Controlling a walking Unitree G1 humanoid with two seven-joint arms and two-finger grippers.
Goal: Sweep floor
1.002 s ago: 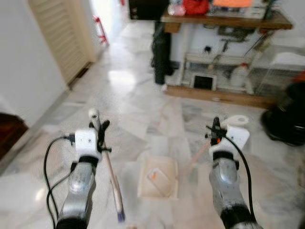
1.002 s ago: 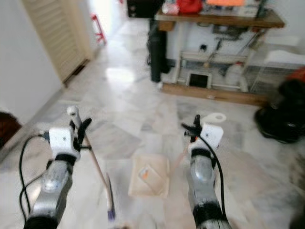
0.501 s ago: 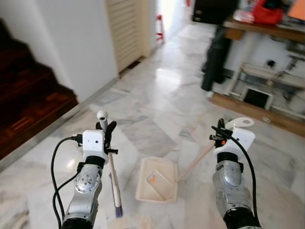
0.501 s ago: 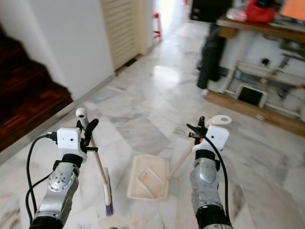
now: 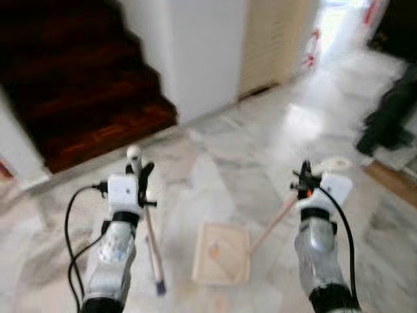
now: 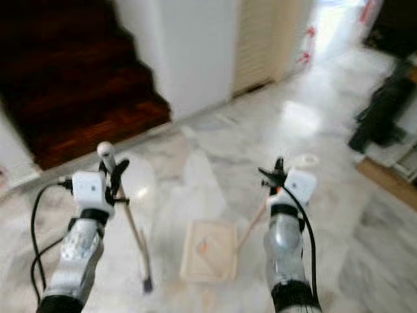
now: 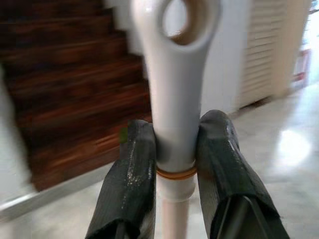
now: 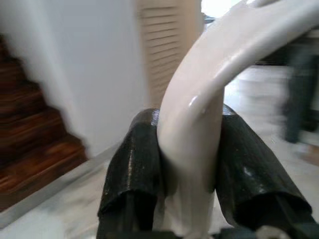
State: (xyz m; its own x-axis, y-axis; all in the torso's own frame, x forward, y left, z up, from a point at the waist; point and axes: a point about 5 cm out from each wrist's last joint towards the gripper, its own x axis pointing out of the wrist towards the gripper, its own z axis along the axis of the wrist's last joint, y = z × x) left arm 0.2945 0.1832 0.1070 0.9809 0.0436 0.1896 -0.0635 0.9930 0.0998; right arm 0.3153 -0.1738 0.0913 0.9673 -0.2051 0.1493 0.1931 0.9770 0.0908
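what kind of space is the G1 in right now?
Likely a home's ground-floor hallway: polished marble floor, dark wooden stairs rising beside a white wall, and a louvred door. The left gripper holds the broom; the right gripper holds the dustpan.

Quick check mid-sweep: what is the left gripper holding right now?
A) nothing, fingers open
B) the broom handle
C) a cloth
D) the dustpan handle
B: in the left wrist view the left gripper is shut on the white broom handle, and the head views show the broom running down from it to the floor.
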